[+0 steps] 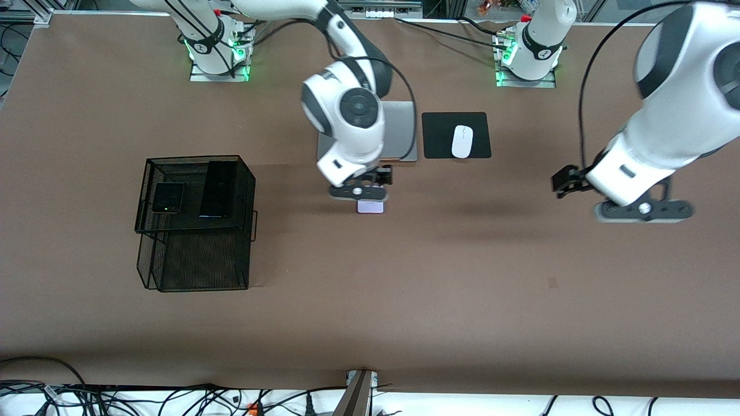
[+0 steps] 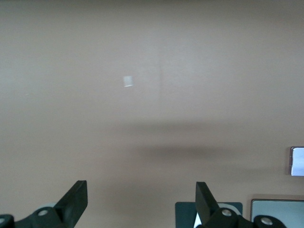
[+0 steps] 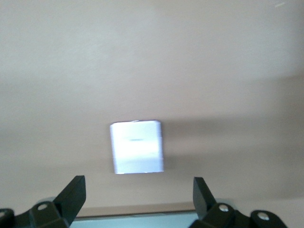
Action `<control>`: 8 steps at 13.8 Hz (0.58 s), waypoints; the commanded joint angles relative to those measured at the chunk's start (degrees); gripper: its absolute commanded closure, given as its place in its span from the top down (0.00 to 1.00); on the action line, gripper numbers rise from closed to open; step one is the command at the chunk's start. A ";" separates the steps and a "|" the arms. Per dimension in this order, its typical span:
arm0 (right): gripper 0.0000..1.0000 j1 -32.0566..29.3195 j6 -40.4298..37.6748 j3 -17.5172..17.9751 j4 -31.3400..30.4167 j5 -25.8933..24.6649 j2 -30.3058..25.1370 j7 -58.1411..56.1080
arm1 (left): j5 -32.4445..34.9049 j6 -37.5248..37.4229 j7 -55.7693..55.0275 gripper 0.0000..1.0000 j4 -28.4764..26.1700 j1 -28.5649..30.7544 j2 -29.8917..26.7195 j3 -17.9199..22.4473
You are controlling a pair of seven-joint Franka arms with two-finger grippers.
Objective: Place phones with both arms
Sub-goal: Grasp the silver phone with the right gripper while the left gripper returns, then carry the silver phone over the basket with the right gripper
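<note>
Both wrist views alone show each spread claw (image 3: 137, 194) (image 2: 141, 199); lilac phone (image 3: 137, 147) below right.

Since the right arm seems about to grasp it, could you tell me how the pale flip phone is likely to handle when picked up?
The pale flip phone lies flat on the table, so it should not roll or tip. It looks rigid and compact, probably light. Its smooth glossy face may be slippery, so the open right gripper would likely do best gripping its edges.
</note>
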 commanded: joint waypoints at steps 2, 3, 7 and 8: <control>1.00 -0.90 3.94 1.51 0.63 0.77 4.72 0.83 | -0.44 6.01 5.92 1.00 -17.46 2.81 -14.44 2.49; 1.00 -0.63 5.44 1.60 -0.60 0.77 5.33 0.48 | -2.97 8.12 8.73 1.00 -20.73 2.82 -16.66 4.41; 1.00 -0.19 8.96 1.60 -1.84 0.77 9.02 -0.13 | -6.96 9.90 13.42 1.00 -23.84 2.73 -17.65 7.77; 1.00 -0.02 9.58 1.60 -1.84 0.77 9.73 -0.13 | -6.95 9.38 13.42 1.00 -23.58 2.82 -17.65 7.69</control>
